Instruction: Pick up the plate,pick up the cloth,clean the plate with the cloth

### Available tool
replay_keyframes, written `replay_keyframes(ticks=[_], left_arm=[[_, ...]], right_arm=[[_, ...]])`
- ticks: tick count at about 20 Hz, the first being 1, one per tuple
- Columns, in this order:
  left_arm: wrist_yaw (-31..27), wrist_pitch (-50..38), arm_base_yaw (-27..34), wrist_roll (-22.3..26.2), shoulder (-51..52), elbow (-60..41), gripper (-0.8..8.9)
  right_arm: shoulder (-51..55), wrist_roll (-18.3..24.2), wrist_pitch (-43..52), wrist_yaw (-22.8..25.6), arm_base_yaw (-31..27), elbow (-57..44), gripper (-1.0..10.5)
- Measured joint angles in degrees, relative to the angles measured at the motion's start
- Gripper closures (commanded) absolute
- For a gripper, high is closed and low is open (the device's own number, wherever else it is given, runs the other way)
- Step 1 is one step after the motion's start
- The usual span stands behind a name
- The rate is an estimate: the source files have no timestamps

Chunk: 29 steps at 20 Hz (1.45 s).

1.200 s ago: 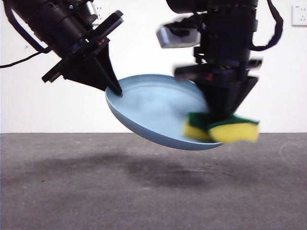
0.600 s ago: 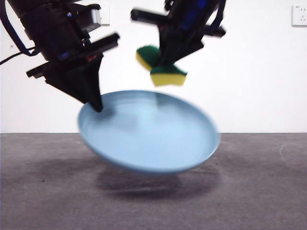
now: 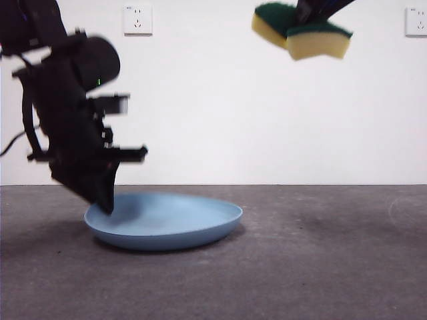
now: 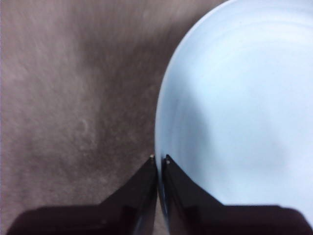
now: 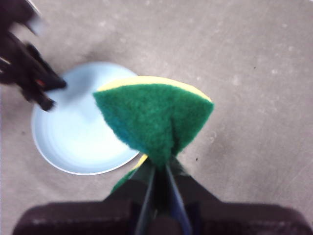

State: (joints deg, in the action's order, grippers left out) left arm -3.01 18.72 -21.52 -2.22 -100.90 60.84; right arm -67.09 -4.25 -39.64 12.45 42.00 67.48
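The light-blue plate (image 3: 167, 223) lies flat on the grey table at the left of the front view. My left gripper (image 3: 105, 203) is shut on its left rim, and the left wrist view shows the two jaws (image 4: 160, 159) pinching the plate's edge (image 4: 234, 107). The cloth, a yellow sponge with a green face (image 3: 301, 30), hangs high at the top right, folded between the jaws of my right gripper (image 5: 159, 166), which is shut on it. Far below it, the right wrist view takes in the plate (image 5: 78, 127) and the left arm (image 5: 29, 73).
Grey table surface (image 3: 320, 267) stretches to the right of the plate. A white wall with two sockets (image 3: 137, 20) stands behind.
The plate has come down from a tilted hold in the air to rest flat on the table, further left. The right gripper has risen with the sponge to the top right.
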Motion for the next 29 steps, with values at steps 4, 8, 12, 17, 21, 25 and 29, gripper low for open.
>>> replay_keyframes(ticks=[4, 8, 12, 17, 21, 25, 29], left_arm=[[-1.0, 3.0, 0.2, 0.9, -0.5, 0.0, 4.23], [-0.3, 7.1, -0.3, -0.4, 7.4, -0.5, 4.23], [0.6, 9.1, -2.5, -0.8, 21.7, -0.5, 4.36], [3.3, 15.6, -4.9, -2.0, 39.1, -0.5, 4.36], [5.9, 20.7, -5.7, -3.5, 47.0, -0.5, 4.36], [6.2, 24.2, -5.7, -3.8, 48.5, -0.5, 4.36], [6.2, 24.8, -5.7, -3.9, 48.4, -0.5, 4.36]], right_arm=[[0.1, -0.4, 0.6, 4.3, 0.0, 0.0, 9.6], [-4.8, -1.8, 5.7, 8.0, -1.5, 0.0, 9.6], [-14.0, -3.6, 8.6, 1.2, -5.9, 0.0, 9.6], [-27.6, -5.6, 8.6, -7.5, -11.5, 0.0, 9.6], [-33.6, -6.3, 8.9, -11.5, -12.9, 0.0, 9.4], [-34.8, -6.5, 8.5, -13.9, -13.2, 0.0, 6.8], [-34.8, -6.5, 7.8, -13.7, -13.4, 0.0, 3.0]])
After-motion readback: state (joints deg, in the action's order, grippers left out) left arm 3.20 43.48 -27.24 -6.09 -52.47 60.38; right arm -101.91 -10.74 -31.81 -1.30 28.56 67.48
